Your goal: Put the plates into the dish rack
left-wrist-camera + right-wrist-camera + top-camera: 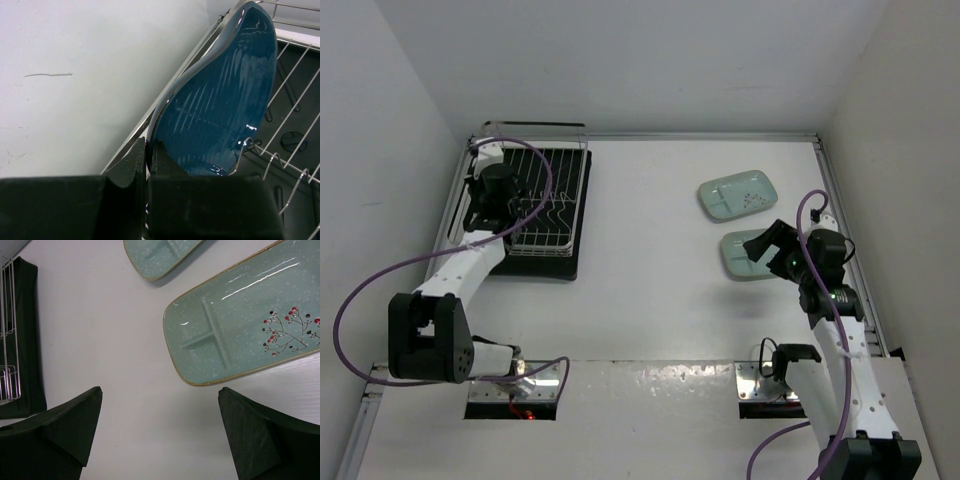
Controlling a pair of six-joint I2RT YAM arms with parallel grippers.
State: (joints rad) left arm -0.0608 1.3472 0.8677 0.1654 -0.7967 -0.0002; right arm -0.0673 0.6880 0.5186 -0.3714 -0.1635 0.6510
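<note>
In dish rack, blue plate on edge, pinched by left end effector; right end effector spread over surface by 2 mint plates.

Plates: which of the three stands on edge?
The dark blue leaf-shaped plate, on edge in the dish rack, clamped by the left gripper; both mint-green plates lie flat on the table.

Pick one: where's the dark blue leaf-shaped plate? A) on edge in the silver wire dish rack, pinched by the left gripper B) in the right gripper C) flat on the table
A: the dark blue plate stands upright along the dish rack rim, with the left gripper shut on its lower edge.
</note>
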